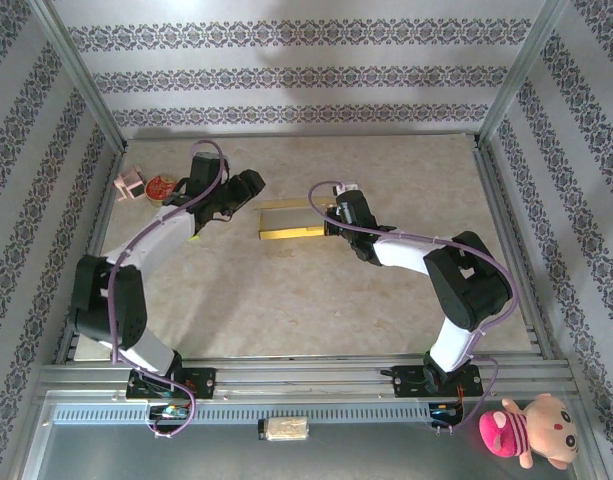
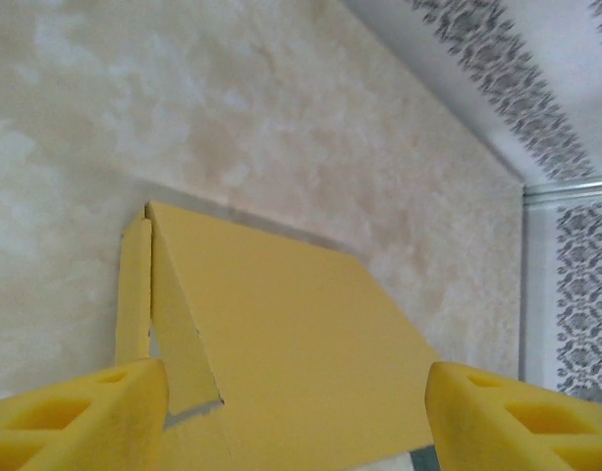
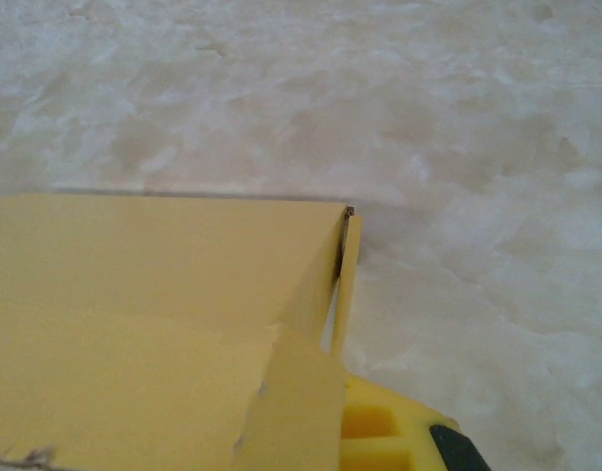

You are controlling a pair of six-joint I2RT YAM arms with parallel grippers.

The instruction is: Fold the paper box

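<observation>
A: Top external view: why does the box point(image 1: 291, 221) lie in the middle of the table point(image 1: 286, 310)?
B: The right gripper point(image 1: 333, 216), closed, seems to steady its right end; the left gripper point(image 1: 250, 189), opened wide, frames the left end, probably for folding.

Yellow paper box point(image 3: 134, 294) is lying flat on the marbled tabletop point(image 3: 458, 118), filling the lower left. Its right-end flap is folded upward, with a narrow tab standing just beside it. Closed right gripper point(image 3: 374, 432) is sitting at that flap's lower edge, one yellow pad peeking out.
</observation>
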